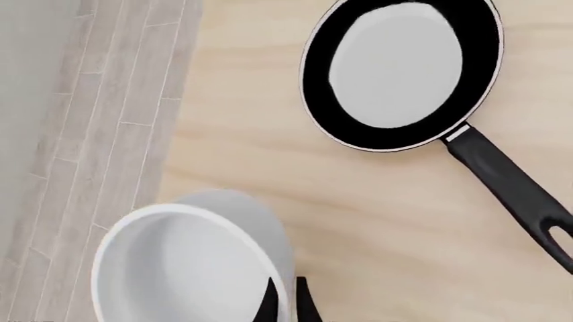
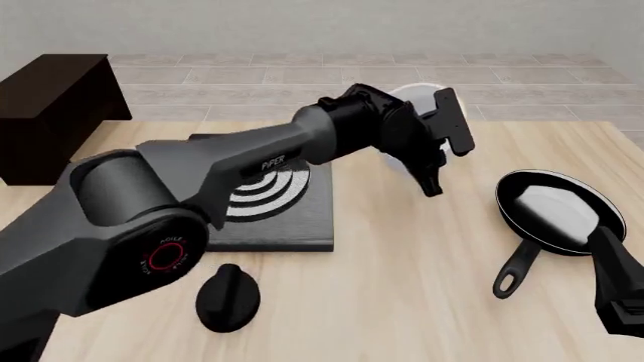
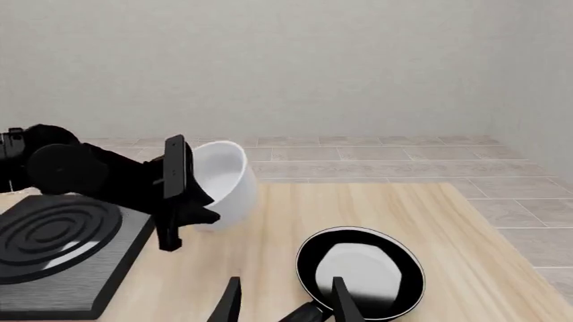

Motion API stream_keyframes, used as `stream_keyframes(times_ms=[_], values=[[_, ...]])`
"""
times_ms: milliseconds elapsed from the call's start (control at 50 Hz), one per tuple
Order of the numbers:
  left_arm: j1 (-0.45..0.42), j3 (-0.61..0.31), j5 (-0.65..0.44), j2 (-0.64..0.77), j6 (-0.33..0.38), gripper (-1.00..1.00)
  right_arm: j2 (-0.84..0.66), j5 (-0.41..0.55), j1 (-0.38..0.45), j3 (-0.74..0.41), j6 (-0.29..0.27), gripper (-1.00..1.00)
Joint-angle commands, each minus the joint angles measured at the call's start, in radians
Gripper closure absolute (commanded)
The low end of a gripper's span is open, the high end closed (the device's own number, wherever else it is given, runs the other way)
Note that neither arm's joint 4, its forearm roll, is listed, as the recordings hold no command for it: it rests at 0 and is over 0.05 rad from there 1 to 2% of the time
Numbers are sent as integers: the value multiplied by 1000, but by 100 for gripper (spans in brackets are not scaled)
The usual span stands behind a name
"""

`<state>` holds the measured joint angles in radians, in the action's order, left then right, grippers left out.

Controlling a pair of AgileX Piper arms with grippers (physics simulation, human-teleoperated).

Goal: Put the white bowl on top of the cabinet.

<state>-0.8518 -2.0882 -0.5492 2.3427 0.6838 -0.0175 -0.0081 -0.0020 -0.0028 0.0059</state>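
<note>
The white bowl [image 1: 188,261] sits between my left gripper's [image 1: 284,305] black fingers, which are shut on its wall at the rim. In the front view the bowl [image 2: 411,92] is at the back of the table, mostly hidden behind the left gripper [image 2: 438,143]. In the right wrist view the bowl [image 3: 225,180] looks tilted. The dark cabinet [image 2: 50,105] stands at the far left, well away from the bowl. My right gripper [image 3: 286,305] is open and empty above the frying pan.
A black frying pan [image 2: 559,211] lies at the right, handle toward me; it also shows in the left wrist view [image 1: 403,67]. A black stove plate with rings [image 2: 271,196] lies mid-table. A black knob [image 2: 228,298] sits near the front. The right arm [image 2: 616,279] is at the lower right.
</note>
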Motion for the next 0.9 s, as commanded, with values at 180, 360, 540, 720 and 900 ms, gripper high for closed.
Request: stream_keyframes(times_ms=[180, 360, 540, 720, 900], values=[[29, 105, 86, -164, -51, 100, 0, 0, 0, 0, 0, -100], [70, 185, 128, -206, -51, 100, 0, 0, 0, 0, 0, -100], [167, 262, 199, -264, -62, 100, 0, 0, 0, 0, 0, -100], [232, 283, 208, -305, -77, 100, 0, 0, 0, 0, 0, -100], [291, 330, 226, -352, -80, 100, 0, 0, 0, 0, 0, -100]])
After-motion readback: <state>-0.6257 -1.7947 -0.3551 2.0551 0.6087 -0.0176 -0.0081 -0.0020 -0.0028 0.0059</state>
